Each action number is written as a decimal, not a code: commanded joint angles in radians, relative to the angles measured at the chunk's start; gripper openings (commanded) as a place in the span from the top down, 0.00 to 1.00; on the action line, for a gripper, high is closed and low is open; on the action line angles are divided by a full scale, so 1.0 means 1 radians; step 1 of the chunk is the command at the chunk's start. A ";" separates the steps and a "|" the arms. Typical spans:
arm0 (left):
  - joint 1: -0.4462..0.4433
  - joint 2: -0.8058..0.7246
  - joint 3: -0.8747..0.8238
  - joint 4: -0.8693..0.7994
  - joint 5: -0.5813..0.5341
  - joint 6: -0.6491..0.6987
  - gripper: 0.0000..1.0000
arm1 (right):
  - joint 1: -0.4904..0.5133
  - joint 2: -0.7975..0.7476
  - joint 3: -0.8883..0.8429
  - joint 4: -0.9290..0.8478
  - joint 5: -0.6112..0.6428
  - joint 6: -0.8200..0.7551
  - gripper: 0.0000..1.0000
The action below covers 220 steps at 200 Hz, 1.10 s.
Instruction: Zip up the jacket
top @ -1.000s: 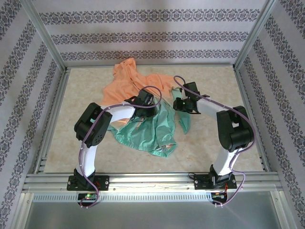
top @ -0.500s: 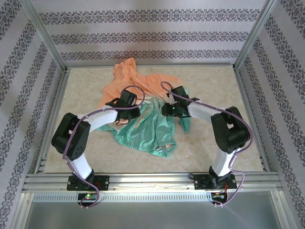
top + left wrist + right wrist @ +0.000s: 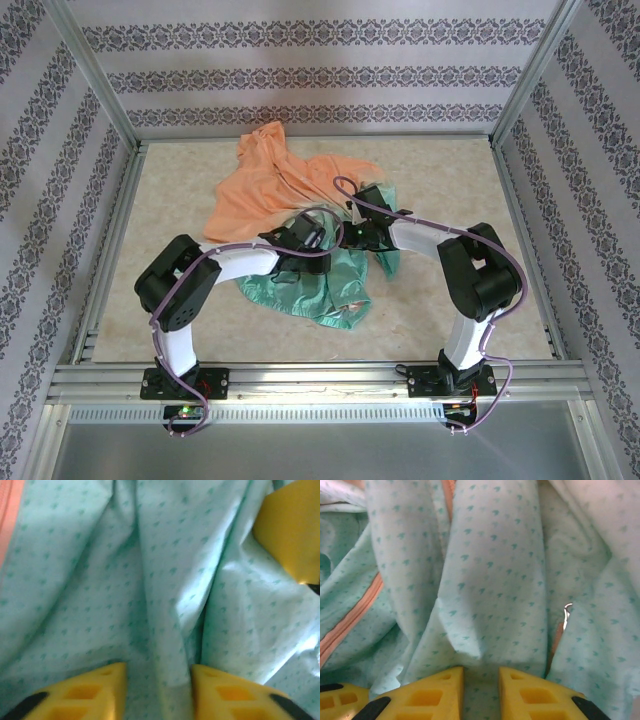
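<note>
1. On the table (image 3: 150,200), near its middle, a crumpled jacket (image 3: 270,190): orange part towards the far left, mint part nearer and more to the right.
2. On the mint part, left gripper (image 3: 322,243) lowered onto the cloth, just beside the border of orange and mint.
3. In the left wrist view, left gripper (image 3: 158,672) directly over mint cloth with small darker marks; fingers (image 3: 100,685) yellow, a moderate gap between them.
4. Inside that gap, a raised fold of the jacket (image 3: 165,605); pinched or only lying there, cannot tell.
5. At the upper right corner of the same view, a yellow part (image 3: 292,527) resting against the cloth.
6. Further right from above, right gripper (image 3: 352,233) also down on the mint cloth, near the left one, tips pointing towards it.
7. In the right wrist view, right gripper (image 3: 481,672) with fingers (image 3: 525,687) narrow, part open at a hanging fold of the jacket (image 3: 490,580).
8. Left of this fold, orange zip tape (image 3: 350,625) running diagonally; right of it, a small metal pull (image 3: 566,612) on a second orange strip.
</note>
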 commanded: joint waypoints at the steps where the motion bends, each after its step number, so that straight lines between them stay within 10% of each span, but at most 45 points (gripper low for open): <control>1: 0.004 -0.028 -0.034 -0.010 -0.018 0.010 0.88 | 0.001 0.007 -0.022 -0.030 0.046 0.016 0.77; 12: 0.016 -0.077 -0.063 -0.011 -0.035 0.016 1.00 | -0.003 0.005 -0.028 -0.031 0.048 0.020 0.77; 88: 0.230 -0.493 -0.394 0.102 0.102 -0.108 1.00 | -0.066 0.040 0.003 -0.051 0.037 0.029 0.69; 220: 0.312 -0.438 -0.473 0.201 0.203 -0.204 1.00 | 0.106 0.086 0.096 0.008 -0.044 0.083 0.42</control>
